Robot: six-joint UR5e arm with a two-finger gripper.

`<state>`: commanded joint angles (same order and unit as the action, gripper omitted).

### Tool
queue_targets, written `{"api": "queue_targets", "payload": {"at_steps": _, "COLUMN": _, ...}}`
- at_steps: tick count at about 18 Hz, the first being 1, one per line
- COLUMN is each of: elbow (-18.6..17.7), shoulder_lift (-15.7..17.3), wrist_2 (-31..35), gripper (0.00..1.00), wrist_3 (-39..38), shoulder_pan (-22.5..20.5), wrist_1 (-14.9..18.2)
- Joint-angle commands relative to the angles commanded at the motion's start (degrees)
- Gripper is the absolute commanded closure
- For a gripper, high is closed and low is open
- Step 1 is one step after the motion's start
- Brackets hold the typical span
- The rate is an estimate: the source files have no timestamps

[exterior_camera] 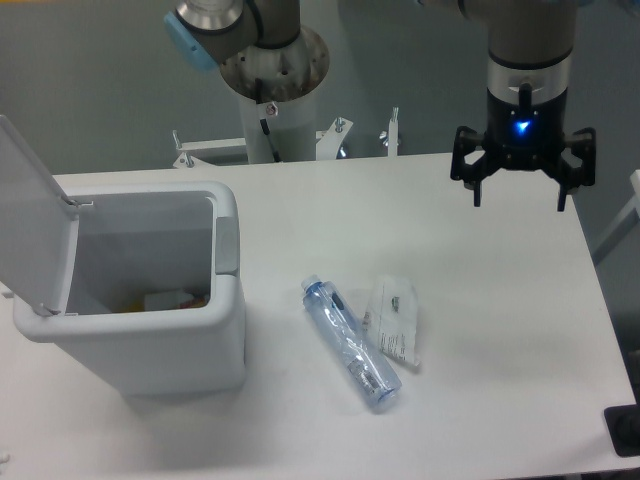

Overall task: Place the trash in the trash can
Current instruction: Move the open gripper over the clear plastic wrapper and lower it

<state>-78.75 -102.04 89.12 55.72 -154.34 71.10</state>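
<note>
White counter (500,330) fills most of the view, with a grey wall behind it. Nearest the camera lie two pieces of trash, side by side near the middle: one crushed blue-tinted bottle (350,343), angled with its cap toward the far left, and one flat clear wrapper (395,322) with white print just to its right, touching or nearly so. One white trash can (150,300) stands at the left, its lid (30,215) swung up and open; some small items show at the bottom inside. Bare counter surrounds the bottle and wrapper on the near, right and far sides, and a gap separates them from the can. Farther back and to the right, the one gripper (522,190) hangs above the counter's far edge, fingers spread wide, holding nothing, well apart from both trash pieces.
</note>
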Motion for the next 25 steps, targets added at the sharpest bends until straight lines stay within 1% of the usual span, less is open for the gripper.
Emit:
{"api": "queue_targets", "payload": {"at_steps": 6, "elbow": -0.09, "shoulder_lift": -0.17, "wrist_2": -0.09, "gripper": 0.0, "wrist_3": -0.79, "shoulder_pan": 0.09, "wrist_1": -0.17}}
{"api": "queue_targets", "payload": {"at_steps": 11, "elbow": -0.79, "shoulder_lift": -1.23, "wrist_2": -0.18, "gripper": 0.0, "wrist_3": -2.72, "shoulder_pan": 0.26, "wrist_1": -0.18}}
{"api": "queue_targets", "payload": {"at_steps": 15, "elbow": -3.68, "shoulder_lift": -1.23, "wrist_2": -1.05, "gripper": 0.0, "wrist_3": -4.39, "shoulder_pan": 0.26, "wrist_1": -0.35}}
{"api": "queue_targets", "payload": {"at_steps": 18, "elbow": -7.45, "shoulder_lift": -1.32, "wrist_2": -1.23, "gripper": 0.0, "wrist_3": -5.62, "shoulder_pan": 0.61, "wrist_1": -3.5}}
{"api": "queue_targets", "payload": {"at_steps": 21, "elbow": -12.29, "shoulder_lift": -1.32, "wrist_2": -1.41, "gripper": 0.0, "wrist_3": -8.08, "shoulder_pan": 0.7, "wrist_1": -7.98}}
{"api": "queue_targets", "payload": {"at_steps": 22, "elbow": -13.78, "shoulder_lift": -1.32, "wrist_2": -1.58, "gripper": 0.0, "wrist_3": -8.09, "shoulder_pan": 0.79, "wrist_1": -8.52}}
{"api": "queue_targets", "payload": {"at_steps": 25, "elbow": -16.42, "shoulder_lift": -3.07, "wrist_2": -2.9, "gripper": 0.0, "wrist_3": -8.26, "shoulder_pan": 1.67, "wrist_1": -8.44}}
